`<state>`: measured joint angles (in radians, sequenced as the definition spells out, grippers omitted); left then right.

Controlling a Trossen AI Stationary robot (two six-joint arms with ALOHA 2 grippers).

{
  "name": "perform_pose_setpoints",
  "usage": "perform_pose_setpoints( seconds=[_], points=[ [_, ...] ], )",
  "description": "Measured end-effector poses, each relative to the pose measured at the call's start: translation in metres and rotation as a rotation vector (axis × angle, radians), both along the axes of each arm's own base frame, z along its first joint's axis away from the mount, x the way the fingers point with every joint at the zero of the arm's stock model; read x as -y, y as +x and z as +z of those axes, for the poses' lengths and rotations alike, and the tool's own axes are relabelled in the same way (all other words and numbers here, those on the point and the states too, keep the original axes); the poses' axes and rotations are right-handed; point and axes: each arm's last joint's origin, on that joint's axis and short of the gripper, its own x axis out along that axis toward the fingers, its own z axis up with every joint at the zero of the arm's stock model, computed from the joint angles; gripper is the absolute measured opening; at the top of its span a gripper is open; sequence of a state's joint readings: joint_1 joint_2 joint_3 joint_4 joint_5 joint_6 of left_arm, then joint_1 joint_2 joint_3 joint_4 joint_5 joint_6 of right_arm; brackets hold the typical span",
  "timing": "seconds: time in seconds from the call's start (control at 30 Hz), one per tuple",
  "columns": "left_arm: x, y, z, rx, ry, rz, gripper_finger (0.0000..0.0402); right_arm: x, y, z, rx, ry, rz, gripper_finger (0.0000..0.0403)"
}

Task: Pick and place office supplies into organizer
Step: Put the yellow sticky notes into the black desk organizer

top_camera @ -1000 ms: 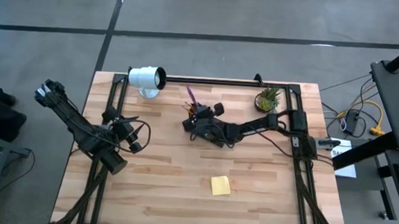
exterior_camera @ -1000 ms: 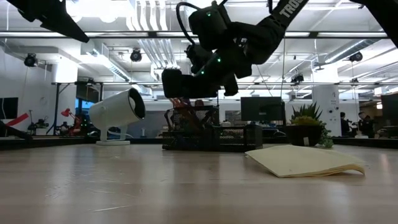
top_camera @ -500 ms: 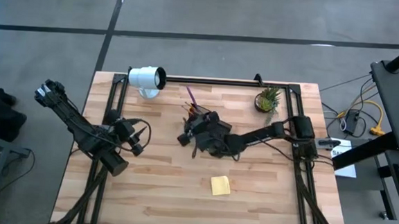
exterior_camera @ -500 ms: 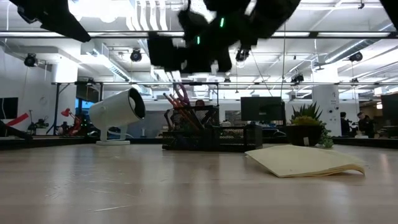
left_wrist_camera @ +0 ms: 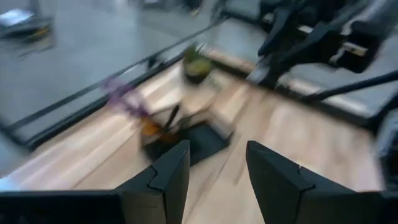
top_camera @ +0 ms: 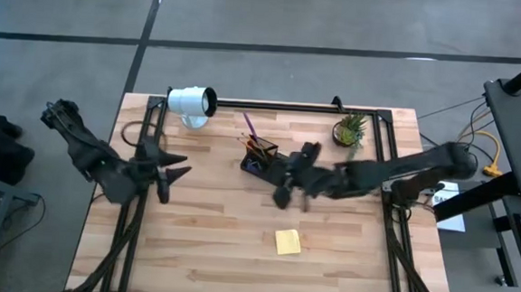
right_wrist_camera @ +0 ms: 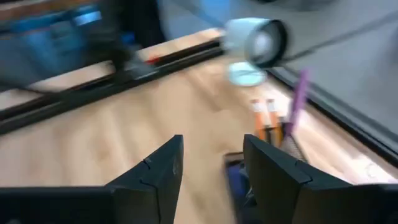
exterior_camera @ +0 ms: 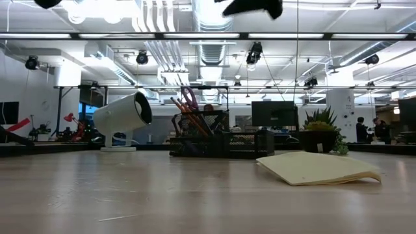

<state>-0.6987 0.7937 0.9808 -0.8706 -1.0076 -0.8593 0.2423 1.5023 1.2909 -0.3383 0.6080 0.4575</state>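
Where a second ago my right gripper (top_camera: 282,198) hung right over the organizer (top_camera: 260,157), it has now drawn back to the right and toward the near side — still over the tray's right end. Its fingers (right_wrist_camera: 278,180) stand apart with nothing between them. In the low view that arm no longer blocks the tray; only a dark scrap of it shows at the top edge.

The organizer sits far of centre on the table (top_camera: 209,242), pens (exterior_camera: 184,118) and the purple scissor handles (exterior_camera: 189,97) standing up in its tall section. The sticky pad (top_camera: 287,242) lies flat on the near side, well apart from the tray, where it was before.

My left gripper (top_camera: 174,170) has swung a little and risen; it hovers over the left side of the table, fingers (left_wrist_camera: 169,176) spread and empty.

Open wood runs all along the near half, around the pad. The far edge is the crowded one: lamp (top_camera: 191,103) at far left, plant (top_camera: 348,129) at far right, a dark rail (top_camera: 272,104) between them. The frame struts (top_camera: 394,236) line the left and right edges.
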Motion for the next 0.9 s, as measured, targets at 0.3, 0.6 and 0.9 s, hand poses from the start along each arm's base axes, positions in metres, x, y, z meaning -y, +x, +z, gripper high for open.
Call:
perform_pose_setpoints(
  seconds=[0.3, 0.6, 0.9],
  points=[
    [-0.013, -0.013, -0.023, 0.233, -0.062, -0.075, 0.0143, 0.029, -0.044, -0.008, -0.046, 0.088, 0.136, 0.0140],
    [-0.020, -0.021, -0.044, 0.368, -0.036, -0.096, 0.0143, 0.038, -0.064, -0.050, -0.035, 0.290, 0.115, 0.0125],
    [0.004, 0.004, -0.068, 0.207, -0.061, -0.241, 0.0143, -0.002, -0.049, -0.112, -0.538, 0.193, 0.265, 0.0138]
  ],
)
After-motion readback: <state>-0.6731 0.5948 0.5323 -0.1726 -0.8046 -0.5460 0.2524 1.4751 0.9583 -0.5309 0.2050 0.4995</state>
